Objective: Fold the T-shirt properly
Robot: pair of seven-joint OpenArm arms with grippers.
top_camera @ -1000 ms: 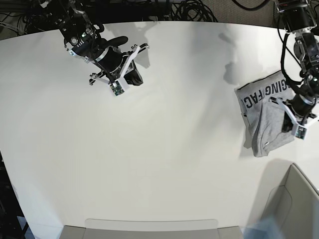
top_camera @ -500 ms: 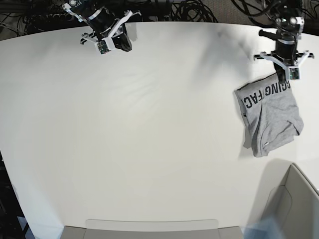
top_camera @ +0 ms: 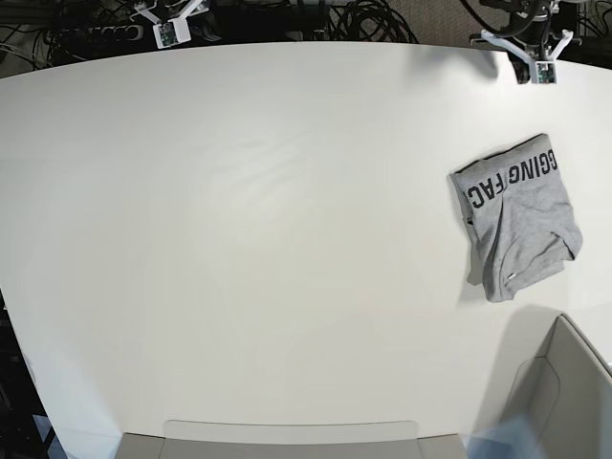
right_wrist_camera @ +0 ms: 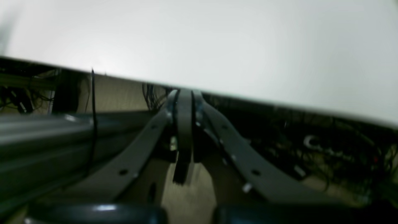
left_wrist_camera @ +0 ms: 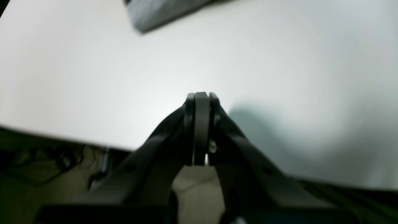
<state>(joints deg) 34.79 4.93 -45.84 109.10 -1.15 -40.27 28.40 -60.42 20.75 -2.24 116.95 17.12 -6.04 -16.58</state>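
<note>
**Q:** Where's the T-shirt (top_camera: 516,218) sitting, and why there?

**Me:** It lies flat on the white tabletop (top_camera: 268,249) as a compact grey bundle, well off to the side under my left arm's reach. A band of black lettering shows along its far edge, and the plainer grey part is doubled over it. Nothing touches it. I judge the fold to be finished, or close; one lower corner bulges a little, so it isn't perfectly square.

**Q:** And the arms?

**Me:** Both are still moving back at the tabletop's far rim, well apart from the T-shirt. The left claw (left_wrist_camera: 201,96) is pressed together with nothing between its tips; its wrist view shows bare tabletop below and only a grey corner of the T-shirt at the top of the picture. The right claw (right_wrist_camera: 184,93) is pressed together too, empty, hanging over the tabletop's edge with cables (right_wrist_camera: 326,146) behind.

**Q:** Why pulled away like that?

**Me:** My guess: once clear, they can't snag the cloth.
</note>
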